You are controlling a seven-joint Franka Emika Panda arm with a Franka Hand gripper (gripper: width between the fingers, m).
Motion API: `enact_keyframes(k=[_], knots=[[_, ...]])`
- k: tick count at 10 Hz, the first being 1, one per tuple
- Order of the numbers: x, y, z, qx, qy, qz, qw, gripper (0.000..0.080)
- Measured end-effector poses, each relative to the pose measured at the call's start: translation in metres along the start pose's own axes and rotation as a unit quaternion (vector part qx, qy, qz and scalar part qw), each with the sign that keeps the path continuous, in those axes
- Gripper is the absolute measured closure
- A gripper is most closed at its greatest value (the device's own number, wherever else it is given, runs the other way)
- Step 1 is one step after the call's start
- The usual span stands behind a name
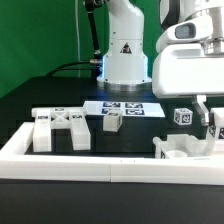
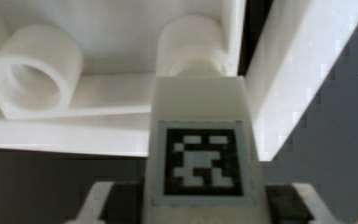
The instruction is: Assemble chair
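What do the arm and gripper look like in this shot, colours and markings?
Arm: glossy white rounded shell, dark segments near the top, and a black triangular sticker on the lower body, with a bluish glow near its foot. Gripper: large white boxy body, grey housing above it, slim pale fingers below. A dark cable runs off behind the base.

The Panda arm's gripper (image 1: 211,118) hangs low over the black table (image 1: 45,100), its fingers closed on a white tagged chair post (image 1: 215,131). Just in front of the gripper, against the white border rail (image 1: 100,165), lies a chair part with rounded sockets (image 1: 180,150). A tagged cube (image 1: 182,117) sits just beside the gripper; the marker board (image 1: 125,107) and a small block (image 1: 112,122) lie farther off on that same side, and a wide tagged panel (image 1: 60,128) lies farthest of all
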State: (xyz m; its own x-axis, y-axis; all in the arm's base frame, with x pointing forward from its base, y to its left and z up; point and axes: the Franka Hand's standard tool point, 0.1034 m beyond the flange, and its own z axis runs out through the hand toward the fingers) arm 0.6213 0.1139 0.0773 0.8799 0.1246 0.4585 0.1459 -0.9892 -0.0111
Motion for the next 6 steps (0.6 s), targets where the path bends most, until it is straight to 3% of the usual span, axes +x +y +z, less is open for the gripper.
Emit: enact_keyframes(k=[4,6], knots=[[-0.015,-0.01,-0.001,0.001,0.029,-0.01,1.0,0.0509],[-0.015,-0.01,-0.001,0.001,0.03,-0.013,0.999,0.05]])
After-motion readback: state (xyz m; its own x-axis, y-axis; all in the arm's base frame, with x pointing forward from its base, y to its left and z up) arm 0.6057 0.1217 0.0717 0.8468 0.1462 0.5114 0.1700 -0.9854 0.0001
